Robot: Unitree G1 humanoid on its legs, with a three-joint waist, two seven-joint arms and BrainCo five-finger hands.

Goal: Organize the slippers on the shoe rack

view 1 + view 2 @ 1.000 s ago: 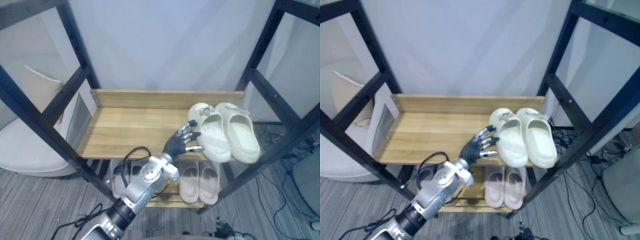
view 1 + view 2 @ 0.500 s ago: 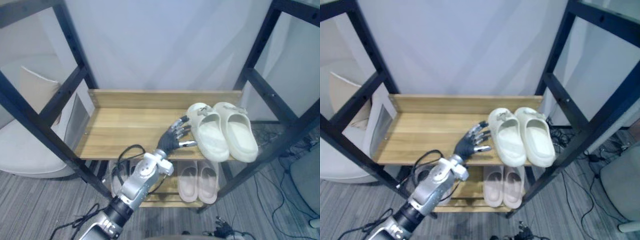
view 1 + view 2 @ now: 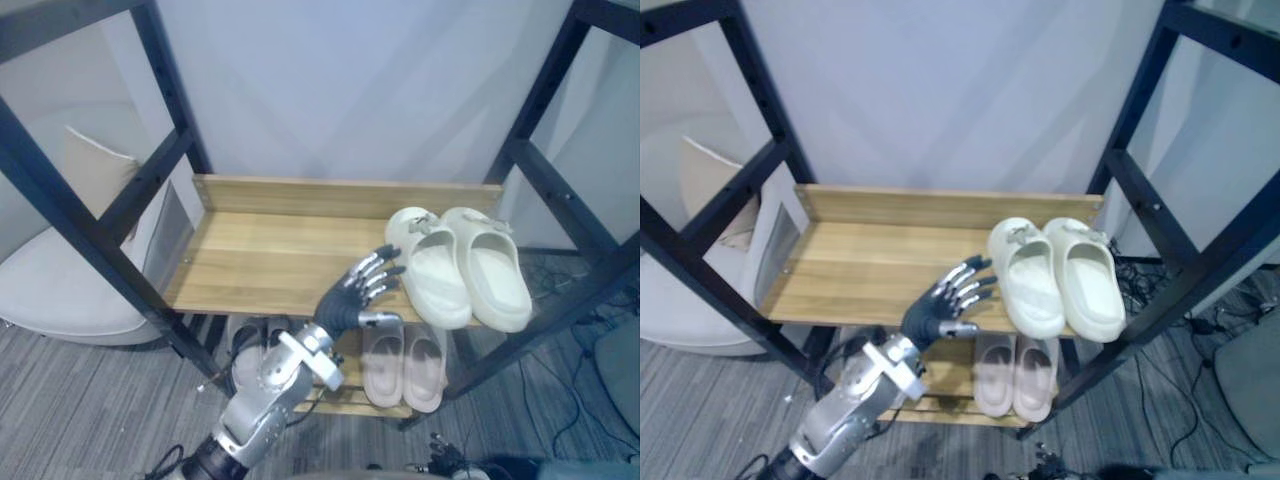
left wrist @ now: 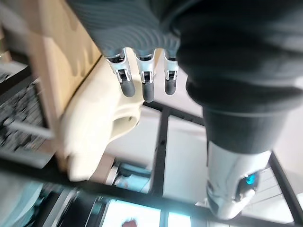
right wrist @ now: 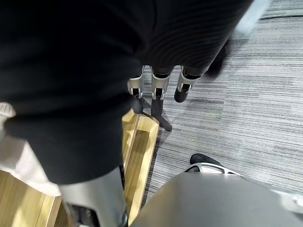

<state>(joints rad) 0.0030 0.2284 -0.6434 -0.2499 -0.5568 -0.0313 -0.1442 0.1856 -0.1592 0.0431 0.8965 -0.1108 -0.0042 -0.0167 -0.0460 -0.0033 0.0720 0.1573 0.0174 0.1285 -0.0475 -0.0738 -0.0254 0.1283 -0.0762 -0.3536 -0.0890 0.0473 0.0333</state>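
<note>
A pair of cream slippers stands side by side at the right end of the rack's upper wooden shelf, toes toward the back. My left hand is open at the shelf's front edge, just left of the nearer cream slipper. Its straight fingers point at that slipper's side; I cannot tell whether they touch it. A pinkish-beige pair lies on the lower shelf beneath. My right hand hangs open over the grey carpet beside the rack's foot.
Black metal posts and slanted braces frame the rack on both sides. Light grey shoes sit at the left of the lower shelf. A white cushioned seat stands to the left of the rack. Cables lie on the floor at the right.
My left hand has drawn back a little from the cream slipper toward the shelf's front edge. The whole view has shifted slightly; the slippers stay put.
</note>
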